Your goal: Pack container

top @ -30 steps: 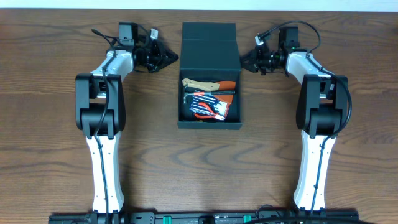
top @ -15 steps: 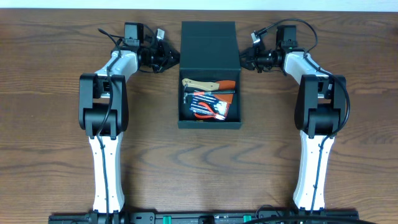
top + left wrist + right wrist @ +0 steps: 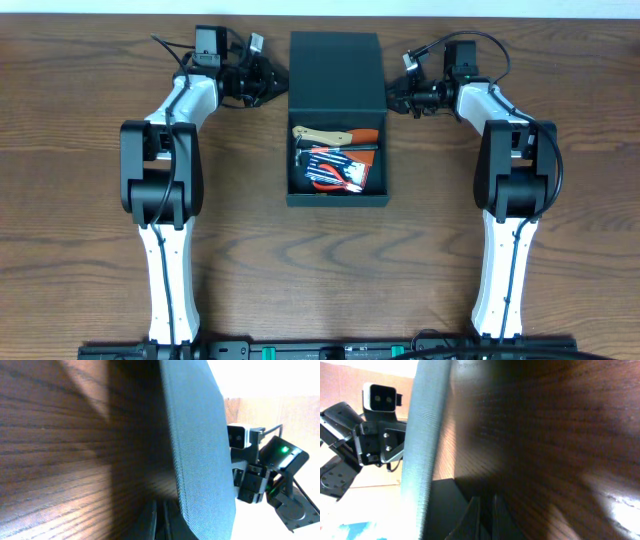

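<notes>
Left gripper (image 3: 268, 82): jaws drawn near together, empty, tip just beside left edge of lid (image 3: 337, 75).
Right gripper (image 3: 397, 93): likewise, beside lid's right edge.
Lid: open, raised at far side of container (image 3: 337, 199).
Container: mid-tabletop (image 3: 80, 200), hand tools (image 3: 335, 160) inside.
Step, judged: contents in, lid closing.
Next: both tips press flap forward evenly.

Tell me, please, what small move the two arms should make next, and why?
Probably both should swing the lid forward over the open container. The tools already lie inside, the lid is open behind them, and the left end effector and right end effector sit close beside its two side edges. Whether they grip it, I cannot tell.
</notes>
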Controlling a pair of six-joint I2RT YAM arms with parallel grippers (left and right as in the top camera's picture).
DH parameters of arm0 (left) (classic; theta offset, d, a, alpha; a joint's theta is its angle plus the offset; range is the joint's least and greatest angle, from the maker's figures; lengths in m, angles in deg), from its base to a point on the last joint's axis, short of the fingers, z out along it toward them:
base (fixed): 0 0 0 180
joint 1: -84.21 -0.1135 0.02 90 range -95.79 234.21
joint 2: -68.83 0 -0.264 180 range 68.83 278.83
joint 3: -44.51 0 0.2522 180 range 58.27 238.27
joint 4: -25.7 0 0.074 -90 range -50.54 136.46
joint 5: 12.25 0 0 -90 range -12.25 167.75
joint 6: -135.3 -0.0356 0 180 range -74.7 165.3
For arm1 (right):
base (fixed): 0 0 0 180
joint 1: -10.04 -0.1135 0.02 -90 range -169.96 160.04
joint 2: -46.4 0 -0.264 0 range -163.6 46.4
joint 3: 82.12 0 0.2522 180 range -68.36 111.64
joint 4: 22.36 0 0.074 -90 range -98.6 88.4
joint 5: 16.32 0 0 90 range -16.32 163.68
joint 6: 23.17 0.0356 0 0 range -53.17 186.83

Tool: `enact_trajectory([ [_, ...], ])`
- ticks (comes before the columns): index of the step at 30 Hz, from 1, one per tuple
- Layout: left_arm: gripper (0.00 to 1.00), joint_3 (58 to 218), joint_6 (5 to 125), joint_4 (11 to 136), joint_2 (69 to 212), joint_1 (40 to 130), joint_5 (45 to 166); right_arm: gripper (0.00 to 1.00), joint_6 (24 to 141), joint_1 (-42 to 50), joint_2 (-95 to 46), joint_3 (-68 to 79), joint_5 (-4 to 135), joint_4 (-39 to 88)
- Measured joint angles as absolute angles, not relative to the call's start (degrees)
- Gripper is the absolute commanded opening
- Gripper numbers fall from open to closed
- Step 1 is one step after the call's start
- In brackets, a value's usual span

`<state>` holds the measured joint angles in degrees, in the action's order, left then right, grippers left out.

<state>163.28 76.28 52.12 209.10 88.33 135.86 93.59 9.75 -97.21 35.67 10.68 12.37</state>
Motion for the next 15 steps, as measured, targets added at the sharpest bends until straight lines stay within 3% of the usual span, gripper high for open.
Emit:
enact_trajectory([
  [15,0.05,163.28,74.75,52.63,207.33,88.22,136.08,0.01,90.84,9.75,-95.88,35.67,11.18,18.78],
])
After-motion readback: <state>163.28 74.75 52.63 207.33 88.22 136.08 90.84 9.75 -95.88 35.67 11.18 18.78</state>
